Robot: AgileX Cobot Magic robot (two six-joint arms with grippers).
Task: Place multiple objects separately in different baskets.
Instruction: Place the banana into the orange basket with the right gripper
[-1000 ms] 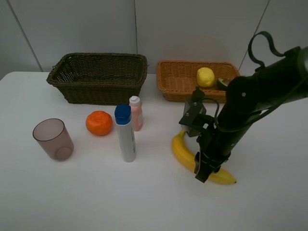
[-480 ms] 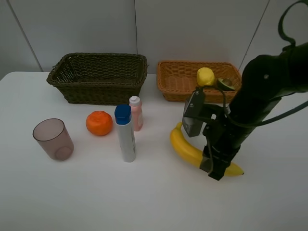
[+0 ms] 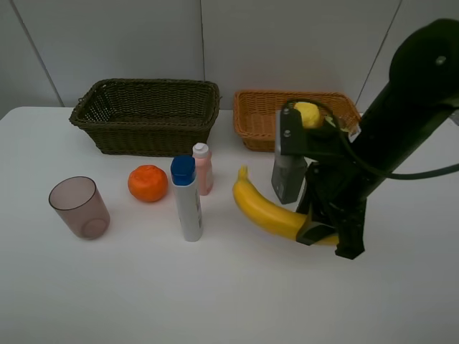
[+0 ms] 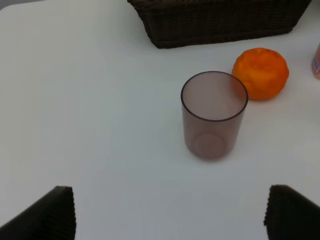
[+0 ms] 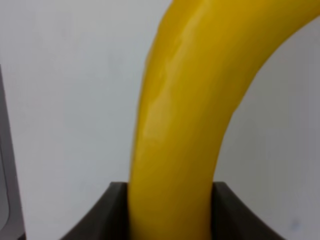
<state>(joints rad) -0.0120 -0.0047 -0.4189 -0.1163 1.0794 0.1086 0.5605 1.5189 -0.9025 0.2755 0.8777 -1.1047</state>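
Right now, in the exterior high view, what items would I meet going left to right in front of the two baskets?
mauve cup → orange → white blue-capped bottle → pink bottle → banana, held in the right claw

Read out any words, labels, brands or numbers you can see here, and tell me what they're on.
No readable text anywhere.
Tall white plastic bottle with blue cap: plain side, no print.
Small pink plastic bottle: no legible label.
Translucent mauve cup, dark olive-brown wicker basket, orange-tan wicker basket: unmarked.
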